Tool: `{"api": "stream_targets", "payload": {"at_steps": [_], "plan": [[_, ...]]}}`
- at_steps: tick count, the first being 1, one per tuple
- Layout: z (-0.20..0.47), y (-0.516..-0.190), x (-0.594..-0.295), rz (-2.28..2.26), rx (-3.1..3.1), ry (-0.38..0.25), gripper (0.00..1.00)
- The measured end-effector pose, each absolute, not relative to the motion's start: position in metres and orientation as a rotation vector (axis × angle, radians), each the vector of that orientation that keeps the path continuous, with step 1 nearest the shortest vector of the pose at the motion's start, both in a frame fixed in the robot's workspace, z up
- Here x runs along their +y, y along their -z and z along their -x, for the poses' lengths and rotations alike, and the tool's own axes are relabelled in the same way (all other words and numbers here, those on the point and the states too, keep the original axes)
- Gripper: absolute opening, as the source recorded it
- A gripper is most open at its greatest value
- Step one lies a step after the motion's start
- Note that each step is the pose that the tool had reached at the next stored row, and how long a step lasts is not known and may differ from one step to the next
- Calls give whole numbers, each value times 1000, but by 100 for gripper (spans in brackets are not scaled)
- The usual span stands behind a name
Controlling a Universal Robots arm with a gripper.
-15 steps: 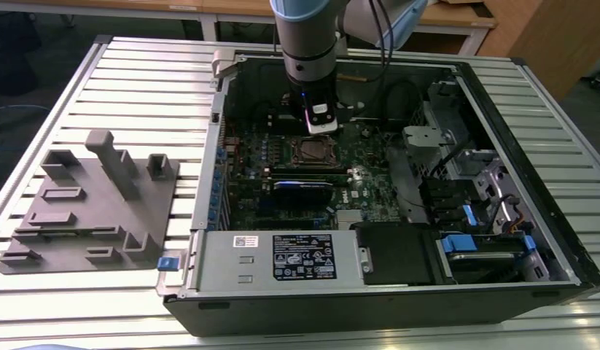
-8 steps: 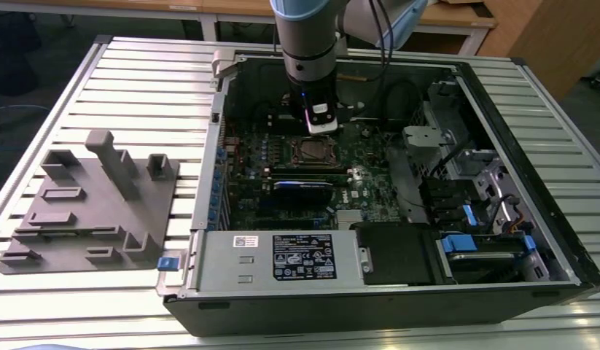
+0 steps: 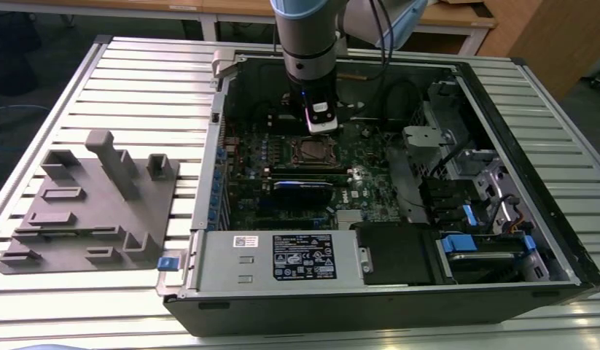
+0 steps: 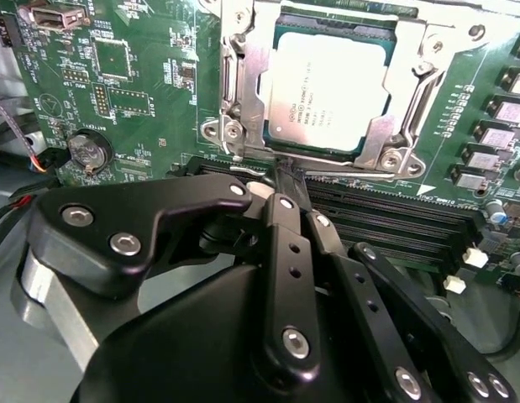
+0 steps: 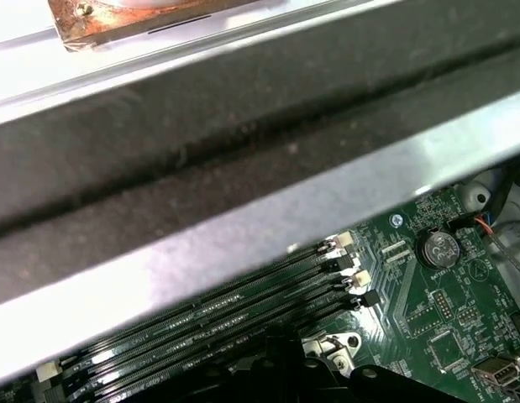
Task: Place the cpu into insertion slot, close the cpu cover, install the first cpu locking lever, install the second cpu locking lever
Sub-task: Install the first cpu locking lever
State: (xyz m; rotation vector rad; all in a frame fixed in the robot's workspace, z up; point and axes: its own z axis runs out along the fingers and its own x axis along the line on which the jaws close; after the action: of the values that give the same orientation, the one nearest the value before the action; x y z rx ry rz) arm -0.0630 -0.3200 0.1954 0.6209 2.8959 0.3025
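- On our slatted bench (image 3: 105,73) lies an open computer case (image 3: 533,219).
- The cpu (image 4: 327,84) sits in the insertion slot (image 3: 310,151), with the cpu cover (image 4: 243,80) down around it.
- Our claw (image 4: 281,180), pinched closed on nothing, hangs just past the slot's far edge.

One cpu (image 4: 327,88) under one cpu cover (image 4: 243,84) just ahead of the one gripper (image 4: 283,176); one coin battery (image 4: 86,151) beside it; one computer case (image 3: 378,310); one grey fixture tray (image 3: 95,211)

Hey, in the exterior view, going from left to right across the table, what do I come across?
grey fixture plate → computer case's left wall → insertion slot → blue drive-bay handle
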Motion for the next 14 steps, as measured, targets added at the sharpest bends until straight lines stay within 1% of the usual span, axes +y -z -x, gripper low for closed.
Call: {"api": "stream_targets", "payload": {"at_steps": [14], "plan": [[63,-200,-320,-621,2896,-303,11]]}}
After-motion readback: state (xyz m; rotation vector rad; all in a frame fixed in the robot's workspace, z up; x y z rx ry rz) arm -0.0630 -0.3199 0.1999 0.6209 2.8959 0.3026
